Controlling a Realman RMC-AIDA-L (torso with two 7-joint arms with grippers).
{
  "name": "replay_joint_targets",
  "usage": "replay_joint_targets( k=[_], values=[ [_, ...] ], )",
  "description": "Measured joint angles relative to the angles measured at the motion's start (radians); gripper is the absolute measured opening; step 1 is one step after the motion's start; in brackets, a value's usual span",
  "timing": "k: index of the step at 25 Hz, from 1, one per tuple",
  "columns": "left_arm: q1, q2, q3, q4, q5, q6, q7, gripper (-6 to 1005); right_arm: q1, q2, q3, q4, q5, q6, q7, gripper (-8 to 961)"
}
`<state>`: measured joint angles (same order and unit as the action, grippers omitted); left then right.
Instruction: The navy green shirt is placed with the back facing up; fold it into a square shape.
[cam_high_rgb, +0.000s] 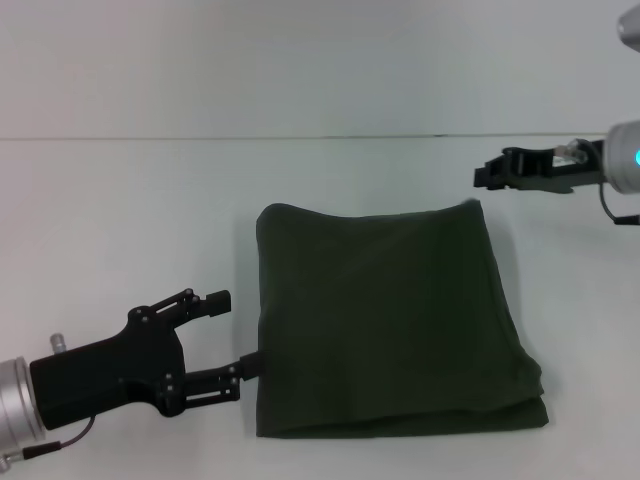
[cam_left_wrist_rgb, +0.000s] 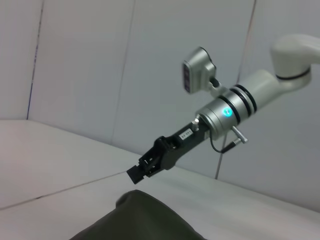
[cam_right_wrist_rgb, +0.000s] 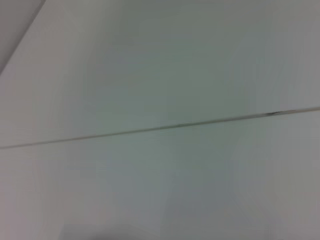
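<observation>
Head view puts the left gripper (cam_high_rgb: 222, 340) low at the shirt's (cam_high_rgb: 390, 320) left edge, jaws spread wide and holding nothing, its lower finger above the cloth's edge. The shirt lies mid-table, already folded into a near square with layered edges along the near side, so the step in hand looks like releasing: best to draw straight back without dragging the fold. Right gripper (cam_high_rgb: 484, 176) hovers just off the far right corner; its jaws are almost closed
</observation>
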<state>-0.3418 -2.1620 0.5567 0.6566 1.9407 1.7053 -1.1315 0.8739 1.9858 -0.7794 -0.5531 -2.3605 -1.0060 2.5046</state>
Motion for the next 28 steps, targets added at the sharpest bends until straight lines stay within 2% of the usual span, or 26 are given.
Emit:
replay_joint_targets(
  k=[4, 5, 6, 7, 8, 11, 14, 16, 21, 24, 28],
  values=[
    [-0.004, 0.004, -0.002, 0.0, -0.006, -0.002, -0.038, 903, -0.067, 0.002, 0.033, -0.023, 0.118, 0.006, -0.083, 156],
    [-0.005, 0.004, -0.003, 0.0, -0.007, -0.004, -0.044, 903, -0.087, 0.003, 0.042, -0.027, 0.165, -0.002, -0.13, 185],
    [-0.007, 0.004, -0.01, -0.001, -0.008, -0.008, -0.057, 903, -0.139, 0.007, 0.057, -0.038, 0.304, -0.038, -0.276, 214],
    [-0.007, 0.004, -0.01, -0.001, -0.008, -0.008, -0.057, 903, -0.139, 0.007, 0.057, -0.038, 0.304, -0.038, -0.276, 243],
    [-0.008, 0.004, -0.015, -0.003, -0.009, -0.01, -0.065, 903, -0.168, 0.012, 0.057, -0.04, 0.38, -0.068, -0.371, 272],
    [-0.019, 0.005, -0.041, -0.023, -0.009, -0.011, -0.091, 903, -0.238, 0.04, 0.052, -0.038, 0.537, -0.15, -0.706, 421],
    [-0.026, 0.009, -0.068, -0.037, -0.012, -0.012, -0.126, 903, -0.271, 0.086, 0.05, -0.038, 0.564, -0.179, -0.945, 556],
    [-0.031, 0.01, -0.084, -0.04, -0.012, -0.012, -0.156, 903, -0.269, 0.11, 0.042, 0.017, 0.563, -0.169, -1.114, 628],
    [-0.033, 0.01, -0.095, -0.049, -0.013, -0.012, -0.172, 903, -0.236, 0.109, 0.039, 0.122, 0.57, -0.108, -1.235, 814],
    [-0.036, 0.01, -0.097, -0.059, -0.013, -0.013, -0.18, 903, -0.22, 0.109, 0.017, 0.171, 0.567, -0.018, -1.266, 932],
    [-0.039, 0.012, -0.102, -0.063, -0.013, -0.013, -0.199, 903, -0.22, 0.109, -0.006, 0.198, 0.566, 0.04, -1.269, 932]
  ],
)
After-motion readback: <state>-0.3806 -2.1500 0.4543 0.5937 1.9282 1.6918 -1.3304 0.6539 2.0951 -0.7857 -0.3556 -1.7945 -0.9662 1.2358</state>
